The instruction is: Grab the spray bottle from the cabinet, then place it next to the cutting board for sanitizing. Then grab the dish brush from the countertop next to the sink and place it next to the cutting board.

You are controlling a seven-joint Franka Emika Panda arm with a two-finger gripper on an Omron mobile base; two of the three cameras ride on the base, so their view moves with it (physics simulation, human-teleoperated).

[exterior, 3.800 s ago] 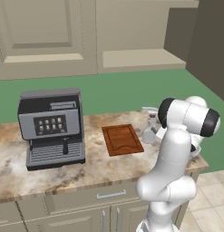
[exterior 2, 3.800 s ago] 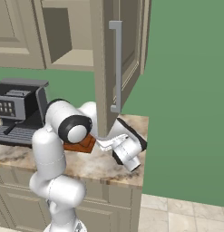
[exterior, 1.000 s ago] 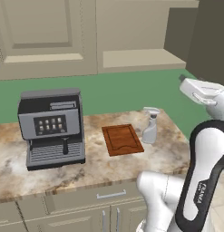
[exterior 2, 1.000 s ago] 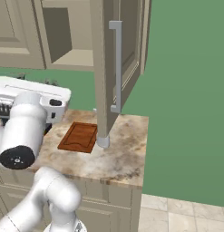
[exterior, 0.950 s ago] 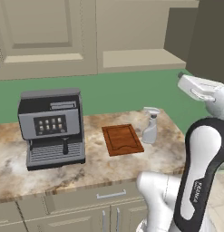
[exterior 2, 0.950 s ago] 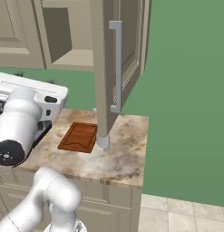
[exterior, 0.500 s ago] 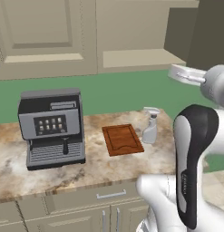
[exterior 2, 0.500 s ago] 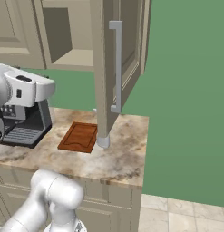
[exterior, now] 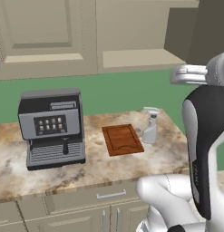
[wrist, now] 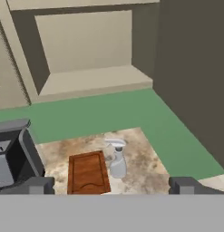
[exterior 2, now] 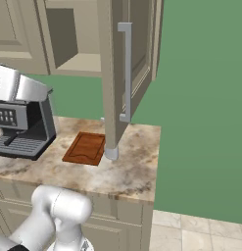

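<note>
The spray bottle (exterior: 150,127) stands upright on the countertop (exterior: 95,165), just right of the cutting board (exterior: 122,139). In the hand view the spray bottle (wrist: 116,158) and the cutting board (wrist: 88,172) lie far below my gripper (wrist: 112,185). Its fingertips (wrist: 38,185) are spread wide, open, with nothing between them. The cabinet (wrist: 93,79) is open, its flat shelf bare. From the right base view, the base of the spray bottle (exterior 2: 111,153) peeks out behind the cabinet door (exterior 2: 125,73), beside the cutting board (exterior 2: 85,148). The dish brush and the sink are out of view.
A grey coffee machine (exterior: 52,127) stands on the counter left of the board. The open cabinet door hangs over the counter's right end. My arm (exterior: 206,136) rises tall at the right of the left base view. The counter ends just right of the bottle.
The gripper, which was low beside the bottle, has let go and swung up high, away from the counter. The bottle stays standing by the board.
</note>
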